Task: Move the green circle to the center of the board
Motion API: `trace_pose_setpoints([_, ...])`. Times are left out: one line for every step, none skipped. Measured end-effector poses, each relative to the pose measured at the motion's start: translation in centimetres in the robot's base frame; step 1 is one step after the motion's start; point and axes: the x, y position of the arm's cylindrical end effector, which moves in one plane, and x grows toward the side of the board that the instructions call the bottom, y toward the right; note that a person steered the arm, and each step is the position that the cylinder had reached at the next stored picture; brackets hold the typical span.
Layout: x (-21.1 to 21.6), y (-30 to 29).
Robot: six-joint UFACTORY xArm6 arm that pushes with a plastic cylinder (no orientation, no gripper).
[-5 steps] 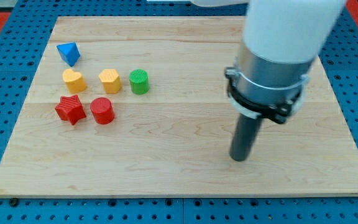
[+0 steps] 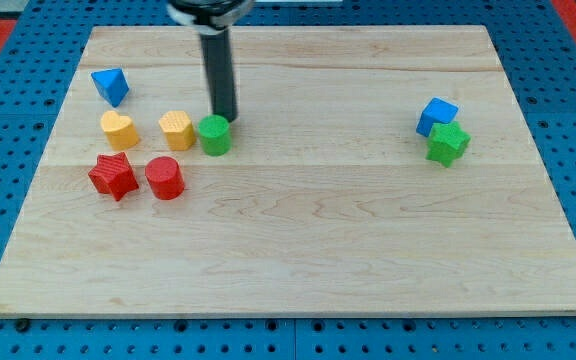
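Green circle (image 2: 214,135) and star (image 2: 448,144), two blue, two yellow, two red blocks, pale wooden board (image 2: 298,250).

no readable text, no labels, no brands, no numbers, no signs anywhere in view

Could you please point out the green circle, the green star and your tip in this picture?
Green circle (image 2: 214,135): camera view, on its top face.
Green star (image 2: 448,143): camera view, on its top face.
My tip (image 2: 227,119): camera view, the rod's very end, just above and right of the green circle.
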Motion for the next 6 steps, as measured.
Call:
trace_pose_setpoints([2.0, -1.9])
trace_pose_setpoints([2.9, -4.7])
trace_pose_setpoints([4.4, -3.9])
trace_pose_setpoints([6.6, -2.0])
trace_pose_setpoints([8.5, 1.0])
trace_pose_setpoints([8.8, 4.5])
